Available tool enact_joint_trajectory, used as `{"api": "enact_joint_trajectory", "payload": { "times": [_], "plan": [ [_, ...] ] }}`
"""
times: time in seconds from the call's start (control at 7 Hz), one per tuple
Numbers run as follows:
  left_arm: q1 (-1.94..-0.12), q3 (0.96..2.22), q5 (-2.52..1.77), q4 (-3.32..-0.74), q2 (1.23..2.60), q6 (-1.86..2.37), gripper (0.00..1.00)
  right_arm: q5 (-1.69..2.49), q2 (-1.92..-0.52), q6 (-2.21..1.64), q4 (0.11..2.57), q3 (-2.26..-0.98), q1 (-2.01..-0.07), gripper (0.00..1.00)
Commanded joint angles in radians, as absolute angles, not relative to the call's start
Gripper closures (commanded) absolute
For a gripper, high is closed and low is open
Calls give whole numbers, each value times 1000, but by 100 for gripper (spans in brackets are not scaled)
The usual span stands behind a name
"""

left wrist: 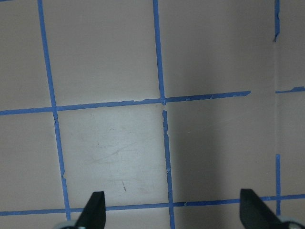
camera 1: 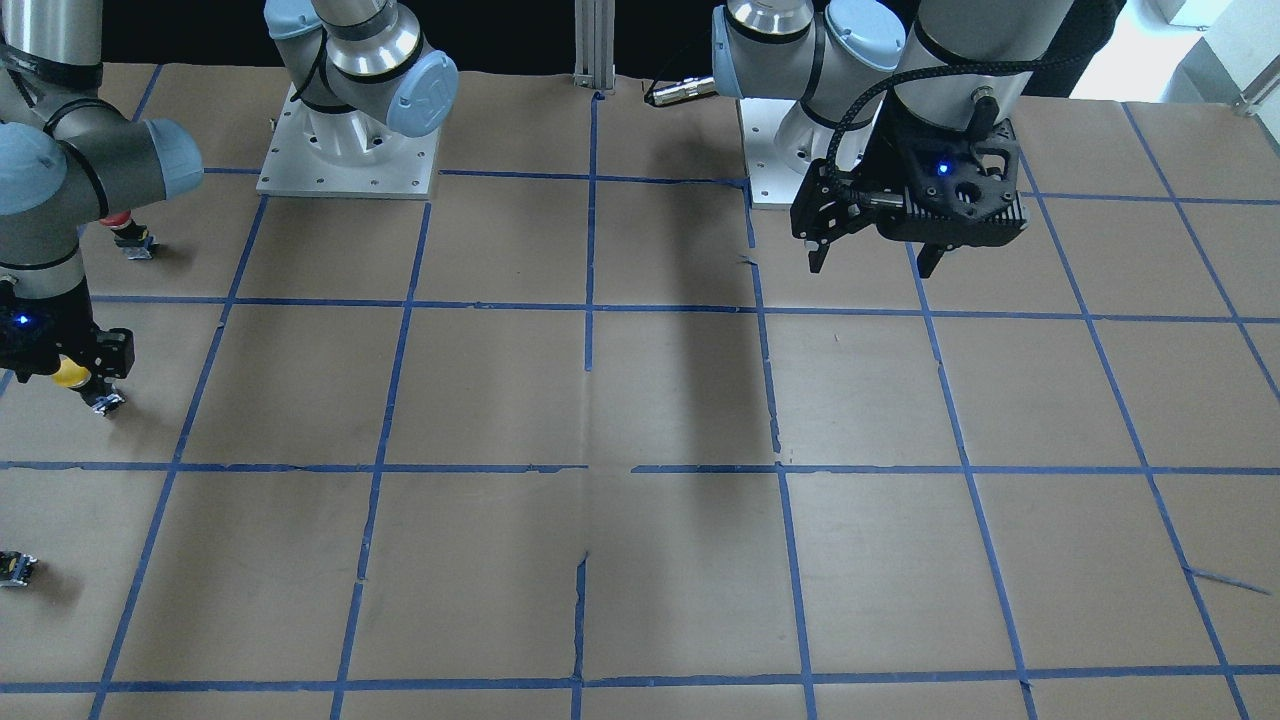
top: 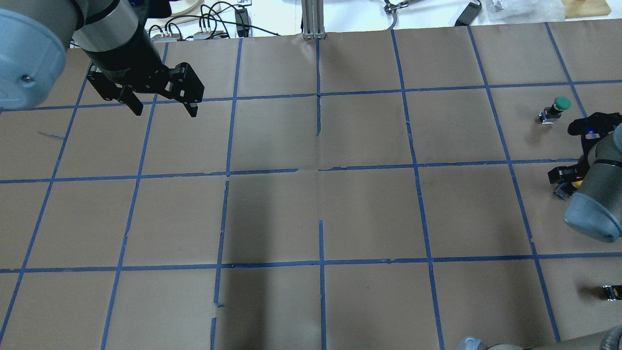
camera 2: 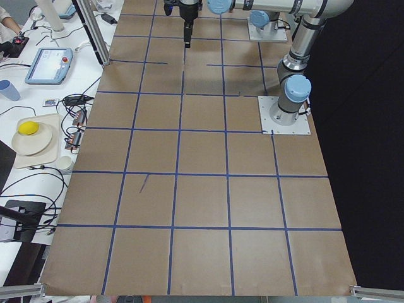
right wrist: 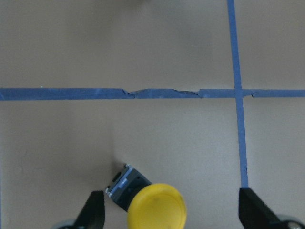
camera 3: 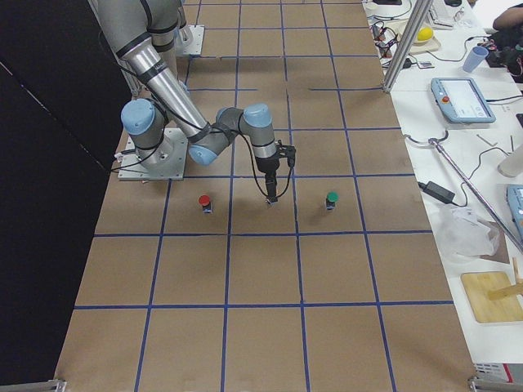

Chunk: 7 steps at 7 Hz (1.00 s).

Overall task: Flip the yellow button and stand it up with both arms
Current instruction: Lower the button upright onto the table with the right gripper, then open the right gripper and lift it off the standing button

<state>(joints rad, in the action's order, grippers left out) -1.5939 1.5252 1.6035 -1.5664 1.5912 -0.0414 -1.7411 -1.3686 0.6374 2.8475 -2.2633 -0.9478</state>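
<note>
The yellow button [right wrist: 156,205] stands upright on the brown paper, its yellow cap up toward the wrist camera and its grey base [right wrist: 125,181] pointing away. It also shows in the front view [camera 1: 68,372] and the overhead view [top: 577,183]. My right gripper [right wrist: 172,212] hangs just over it, open. Its fingers [right wrist: 93,212] stand wide on either side of the button and touch nothing. My left gripper [camera 1: 872,262] is open and empty, high over the far side of the table [top: 160,108]; its wrist view [left wrist: 174,214] shows only bare paper.
A red-capped button [camera 1: 125,225] stands near my right arm's elbow. A green-capped button [top: 559,106] stands beyond the right gripper. The red-capped button's small dark base shows at the overhead view's right edge. Blue tape lines grid the paper.
</note>
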Motion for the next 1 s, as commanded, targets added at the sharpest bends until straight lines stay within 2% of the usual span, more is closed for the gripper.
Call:
{"api": "enact_joint_trajectory", "payload": {
  "times": [0.0, 0.29, 0.57, 0.86],
  "plan": [
    [-1594, 1525, 1605, -1566, 1591, -41, 0, -1741, -1400, 638, 2766, -2229, -934, 1],
    [-1594, 1525, 1605, -1566, 1589, -41, 0, -1735, -1477, 585, 2410, -2075, -937, 0],
    [-1594, 1525, 1605, -1566, 1589, -41, 0, -1676, -1554, 450, 2147, -1975, -980, 0],
    [-1594, 1525, 1605, -1566, 1589, -41, 0, -1661, -1575, 240, 1833, -1823, -1114, 0]
  ]
}}
